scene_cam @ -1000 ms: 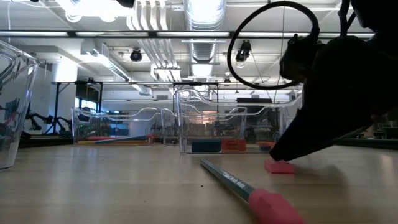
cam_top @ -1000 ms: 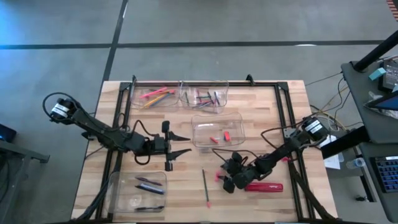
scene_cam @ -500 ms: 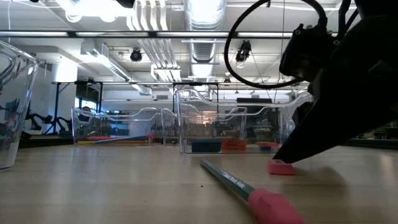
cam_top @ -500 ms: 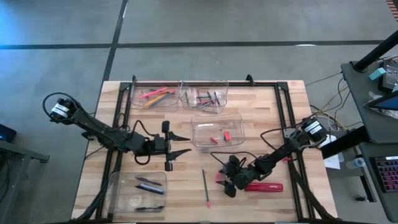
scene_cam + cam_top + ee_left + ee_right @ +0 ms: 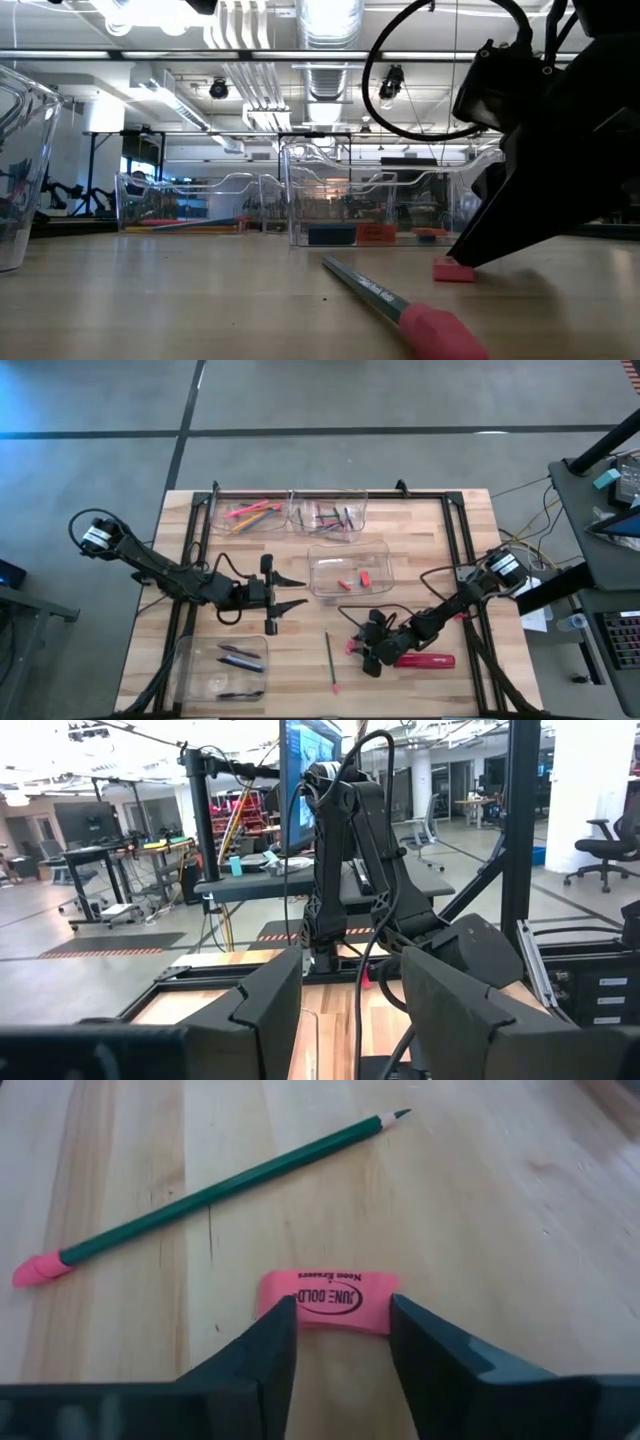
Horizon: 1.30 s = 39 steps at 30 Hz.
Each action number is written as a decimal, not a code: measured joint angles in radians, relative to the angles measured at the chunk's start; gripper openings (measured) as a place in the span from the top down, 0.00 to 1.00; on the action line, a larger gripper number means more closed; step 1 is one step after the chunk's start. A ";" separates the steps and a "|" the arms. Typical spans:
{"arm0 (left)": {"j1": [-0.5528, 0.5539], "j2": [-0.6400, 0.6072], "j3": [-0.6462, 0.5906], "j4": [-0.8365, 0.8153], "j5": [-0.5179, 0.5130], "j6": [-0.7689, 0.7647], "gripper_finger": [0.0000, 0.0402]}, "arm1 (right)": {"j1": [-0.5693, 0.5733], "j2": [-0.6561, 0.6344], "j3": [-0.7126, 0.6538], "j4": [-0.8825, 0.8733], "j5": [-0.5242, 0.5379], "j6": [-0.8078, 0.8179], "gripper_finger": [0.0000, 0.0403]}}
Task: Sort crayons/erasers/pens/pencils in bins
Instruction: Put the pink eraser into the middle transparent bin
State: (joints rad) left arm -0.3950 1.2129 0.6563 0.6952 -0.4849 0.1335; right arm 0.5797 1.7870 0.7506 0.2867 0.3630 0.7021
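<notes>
1. Four bins sit on the bench (image 5: 440, 540): two side by side at the far edge, one holding bright pencils (image 5: 250, 512), one mid-bench (image 5: 348, 569) with two small red erasers in it, and one (image 5: 222, 665) near the front left corner.
2. Down at the bench surface, the right gripper (image 5: 336, 1342) has its jaws straddling a pink eraser (image 5: 327, 1301) with black lettering, one finger on each side of the block. The fingers look to be touching or almost touching its sides, and it lies flat on the wood, so I cannot tell whether the grip is firm yet.
3. A green pencil (image 5: 232, 1183) with a pink cap lies just beyond the eraser, apart from it. A large red oblong object (image 5: 424, 659) lies beside the gripper on the other side.
4. To do this step well, I judge the jaws should close squarely across the block's short width, low enough to hold its middle rather than its top edge, so the soft rubber does not roll or pop out.
5. Lift straight up before swinging, keeping clear of the pencil.
6. The mid-bench bin, just beyond the gripper, looks like the proper place; carry the eraser over its wall and release low.
7. The left gripper (image 5: 290, 591) waits left of centre with its jaws parted and holding nothing.
</notes>
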 joint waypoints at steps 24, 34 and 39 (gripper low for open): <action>0.000 0.000 -0.004 -0.001 0.000 -0.023 0.61 | -0.003 -0.109 -0.004 -0.067 -0.029 -0.058 0.98; -0.001 0.001 -0.006 -0.001 0.001 -0.023 0.61 | -0.013 -0.302 -0.003 -0.091 0.042 -0.199 0.98; -0.001 0.001 -0.008 -0.001 0.001 -0.023 0.61 | -0.043 -0.436 -0.003 -0.169 0.176 -0.307 0.98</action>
State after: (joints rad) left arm -0.3958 1.2137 0.6481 0.6945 -0.4843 0.1101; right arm 0.5362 1.3507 0.7479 0.1178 0.5394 0.3955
